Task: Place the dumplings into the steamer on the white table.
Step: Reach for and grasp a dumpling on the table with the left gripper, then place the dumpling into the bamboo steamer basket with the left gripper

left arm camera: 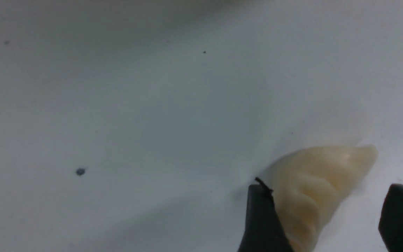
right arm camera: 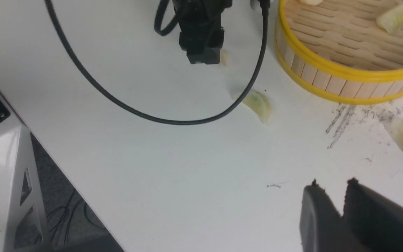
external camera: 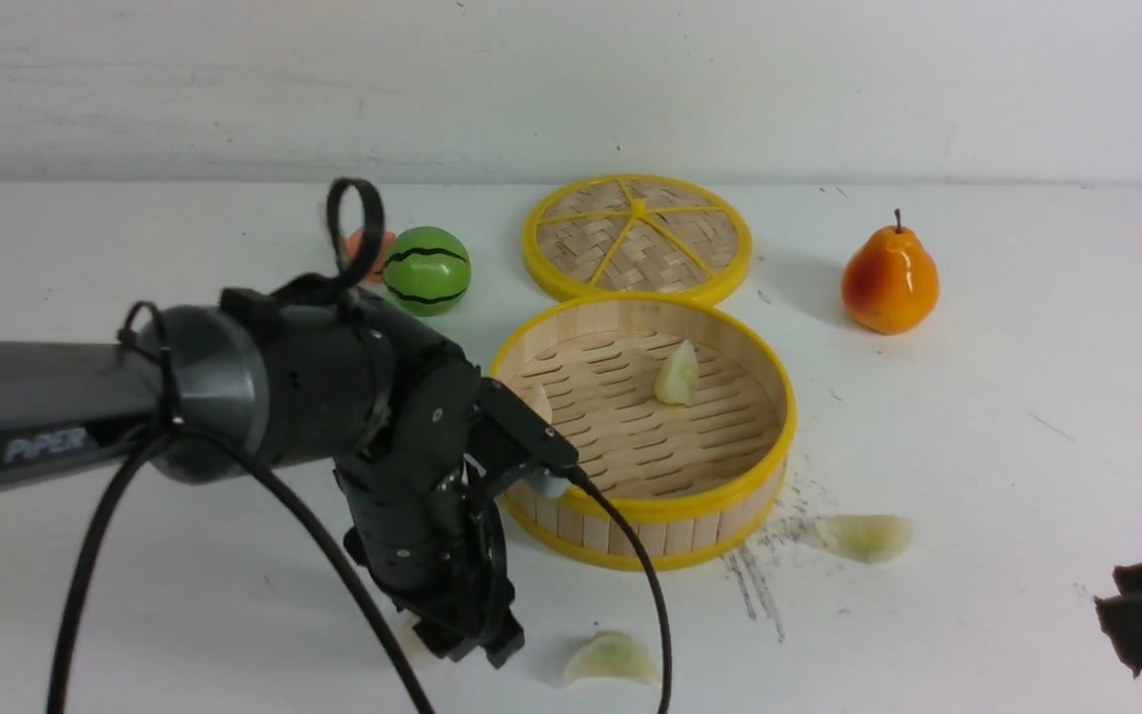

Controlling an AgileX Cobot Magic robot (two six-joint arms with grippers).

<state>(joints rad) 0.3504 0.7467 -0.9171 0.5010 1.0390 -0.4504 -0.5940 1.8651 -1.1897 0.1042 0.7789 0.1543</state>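
My left gripper (external camera: 477, 650) points down at the white table (external camera: 977, 446) in front of the steamer (external camera: 650, 508). It stands open astride a cream dumpling (left arm camera: 313, 182): one finger (left arm camera: 261, 220) touches the dumpling, the other (left arm camera: 402, 217) is still apart from it. Two dumplings lie in the steamer, one in the middle (external camera: 677, 375) and one (external camera: 536, 402) half hidden by the arm. Two more lie on the table, one greenish near the front edge (external camera: 612, 658) and one right of the steamer (external camera: 866, 536). My right gripper (right arm camera: 333, 182) is partly open and holds nothing, low at the right edge (external camera: 1106, 598).
The woven lid (external camera: 637, 238) lies behind the steamer. A green striped ball (external camera: 426, 270) sits at the back left and an orange pear (external camera: 889, 278) at the back right. The left arm's black cable (right arm camera: 152, 117) loops over the table near the front dumpling. Dark scratches (external camera: 759, 575) mark the table.
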